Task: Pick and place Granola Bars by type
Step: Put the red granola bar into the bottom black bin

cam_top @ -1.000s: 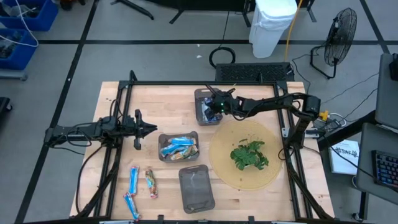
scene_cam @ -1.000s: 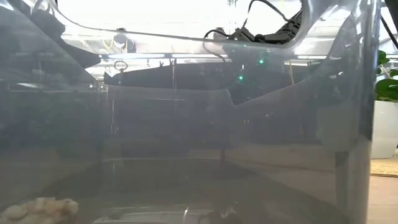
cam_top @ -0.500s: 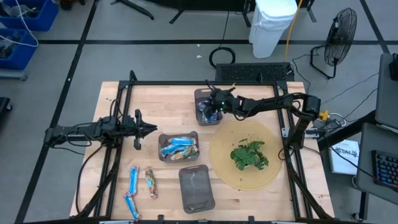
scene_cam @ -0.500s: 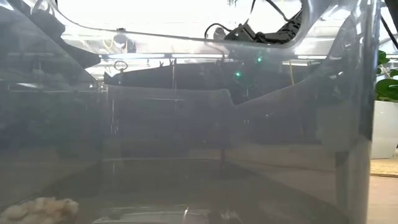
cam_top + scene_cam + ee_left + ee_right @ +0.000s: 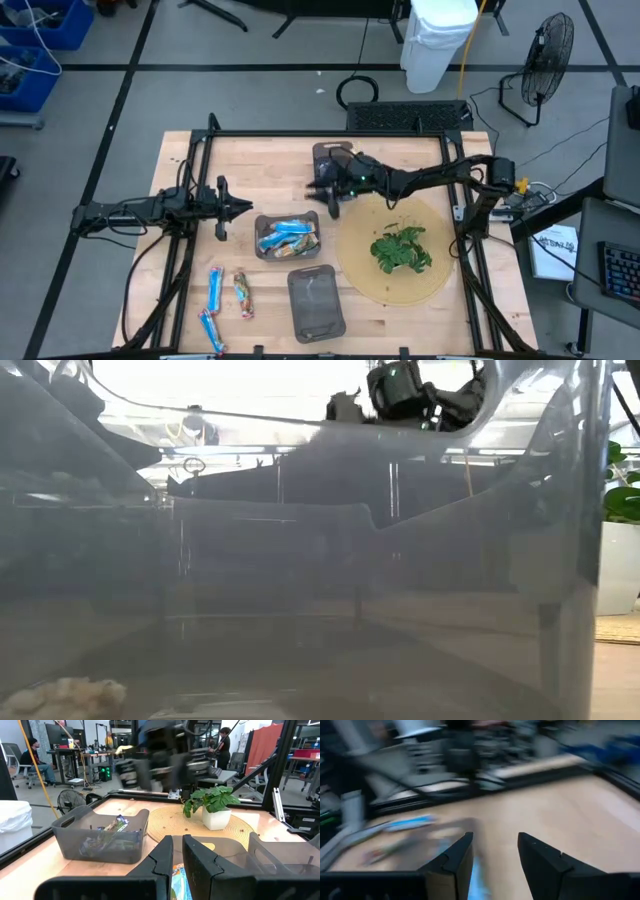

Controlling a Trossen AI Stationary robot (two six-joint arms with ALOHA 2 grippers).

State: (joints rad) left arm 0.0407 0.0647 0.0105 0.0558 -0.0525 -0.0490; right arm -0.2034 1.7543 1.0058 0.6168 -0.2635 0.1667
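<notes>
A: Where is the right gripper (image 5: 330, 195) seen?

B: From above it is found just beside the far tray (image 5: 325, 170), at that tray's near edge, over bare wood. Its fingers (image 5: 455, 862) are held spread, with a clear gap between them, and nothing is pinched there.

A: And the left gripper (image 5: 243, 207)?

B: It is parked left of the middle tray (image 5: 287, 237), apart from it. Its fingers (image 5: 162, 860) are seen nearly pressed together in the left wrist view, only a thin slit being left, and nothing is gripped.

A: Where are the bars found?

B: Several blue-and-white bars (image 5: 285, 234) are piled in the middle tray. Three more are laid on the table (image 5: 250, 160) at the near left: a blue one (image 5: 215, 286), a brownish one (image 5: 243, 295) just beside it, and another blue one (image 5: 210, 329) nearer the edge. Wrapped bars (image 5: 112, 827) are also seen inside the far tray in the left wrist view; how many cannot be told.

A: What else is shown?

B: A third tray (image 5: 316, 303) is set near the front edge. A plant (image 5: 401, 248) in a white pot is stood on a round woven mat (image 5: 360, 265) to the right. The low view is taken through a grey tray wall, and little can be made out there.
</notes>
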